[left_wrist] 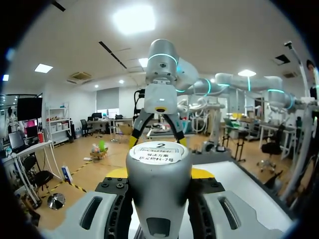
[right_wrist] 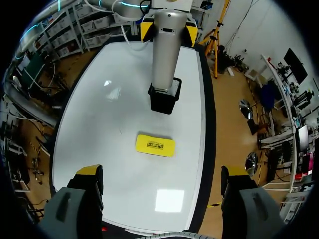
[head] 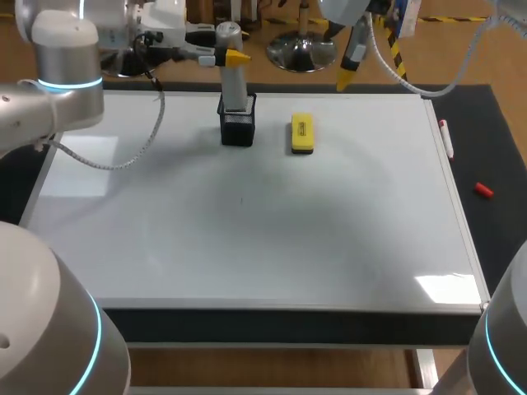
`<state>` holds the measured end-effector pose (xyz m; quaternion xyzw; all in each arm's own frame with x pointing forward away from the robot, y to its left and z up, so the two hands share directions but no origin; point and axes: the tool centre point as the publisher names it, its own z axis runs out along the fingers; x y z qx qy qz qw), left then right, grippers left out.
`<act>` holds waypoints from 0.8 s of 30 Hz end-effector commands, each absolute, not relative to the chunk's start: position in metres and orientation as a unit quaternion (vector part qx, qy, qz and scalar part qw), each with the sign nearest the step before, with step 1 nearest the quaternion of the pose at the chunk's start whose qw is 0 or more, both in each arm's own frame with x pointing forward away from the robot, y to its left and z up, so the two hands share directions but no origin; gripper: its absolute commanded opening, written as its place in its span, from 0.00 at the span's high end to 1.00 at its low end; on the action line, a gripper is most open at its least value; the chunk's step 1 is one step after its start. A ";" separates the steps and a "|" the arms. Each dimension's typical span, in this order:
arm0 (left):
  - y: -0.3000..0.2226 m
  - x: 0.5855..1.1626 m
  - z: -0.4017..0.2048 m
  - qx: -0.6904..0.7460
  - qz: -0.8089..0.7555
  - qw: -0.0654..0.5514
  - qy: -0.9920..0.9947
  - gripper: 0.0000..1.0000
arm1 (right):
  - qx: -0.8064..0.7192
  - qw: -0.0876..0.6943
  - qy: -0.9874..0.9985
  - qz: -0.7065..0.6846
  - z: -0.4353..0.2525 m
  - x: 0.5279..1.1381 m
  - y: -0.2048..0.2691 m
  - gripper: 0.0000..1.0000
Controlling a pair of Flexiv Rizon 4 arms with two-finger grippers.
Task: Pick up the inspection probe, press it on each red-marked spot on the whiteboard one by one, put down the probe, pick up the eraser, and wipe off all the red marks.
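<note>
On the counter point(head: 288, 325): whiteboard point(head: 247, 247), lying flat and covering most of the top.

- Holder point(head: 237, 125): black mesh cup, upright on the whiteboard near its far edge, left of middle.
- Probe point(head: 233, 82): grey cylinder, standing upright in the holder, with its upper part rising well above the rim. A round label sits on its top end.
- Left tool point(head: 230, 56): enters from the left at the far edge and is closed on the top of the probe. In the left wrist view its fingers press the cylinder from two sides.
- Eraser point(head: 302, 133): yellow block, flat on the whiteboard just right of the holder and not touching it.
- Right tool point(right_wrist: 162, 173): hangs above the far edge of the whiteboard, beyond the eraser. Its fingers are spread wide with nothing between them. In its own view the eraser lies ahead of it, with the holder and probe farther on.
- Pen point(head: 445, 138): white with a red end, on the dark mat point(head: 494, 123) just beside the whiteboard's right edge.
- Cap point(head: 483, 190): red, on the mat, apart from the pen.
</note>
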<state>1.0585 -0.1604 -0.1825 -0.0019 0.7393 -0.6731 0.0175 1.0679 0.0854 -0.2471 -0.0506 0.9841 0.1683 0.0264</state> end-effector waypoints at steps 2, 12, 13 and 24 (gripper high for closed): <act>-0.162 1.067 -0.188 0.009 -0.676 0.005 0.737 1.00 | -0.051 0.025 0.984 0.167 -0.246 1.069 0.085 0.00; -0.166 1.069 -0.199 0.017 -0.675 -0.007 0.738 1.00 | -0.051 0.025 0.984 0.167 -0.246 1.069 0.085 0.00; -0.166 1.069 -0.200 0.017 -0.675 -0.008 0.738 1.00 | -0.051 0.025 0.984 0.167 -0.246 1.069 0.085 0.00; -0.170 1.074 -0.223 0.015 -0.673 -0.026 0.739 1.00 | -0.051 0.025 0.984 0.167 -0.246 1.069 0.085 0.00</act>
